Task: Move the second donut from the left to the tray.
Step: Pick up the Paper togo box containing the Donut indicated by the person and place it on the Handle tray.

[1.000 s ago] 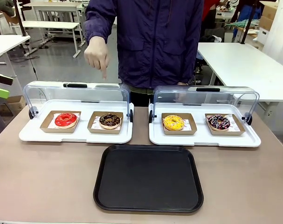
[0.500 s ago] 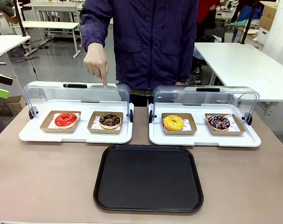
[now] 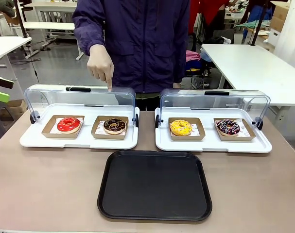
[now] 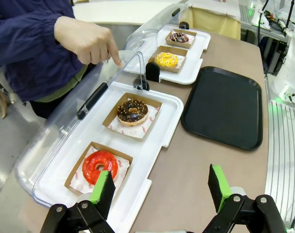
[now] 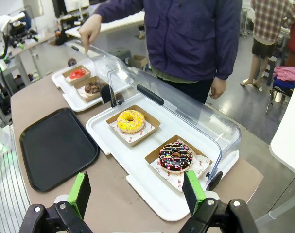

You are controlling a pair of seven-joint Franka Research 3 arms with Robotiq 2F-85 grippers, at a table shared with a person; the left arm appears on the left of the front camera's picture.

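Hovering with jaws apart, the left gripper (image 4: 160, 187) likely must reach forward for the chocolate-glazed donut (image 4: 132, 111); the black tray (image 4: 225, 107) lies rightward.

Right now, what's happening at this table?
A person's hand points down at the clear domed lid, just behind the chocolate-glazed ring donut with light sprinkles. That donut sits in its square brown cardboard tray on the left white tray, not yet on the large flat black tray. The left gripper and right gripper are above the table, jaws open, holding nothing.
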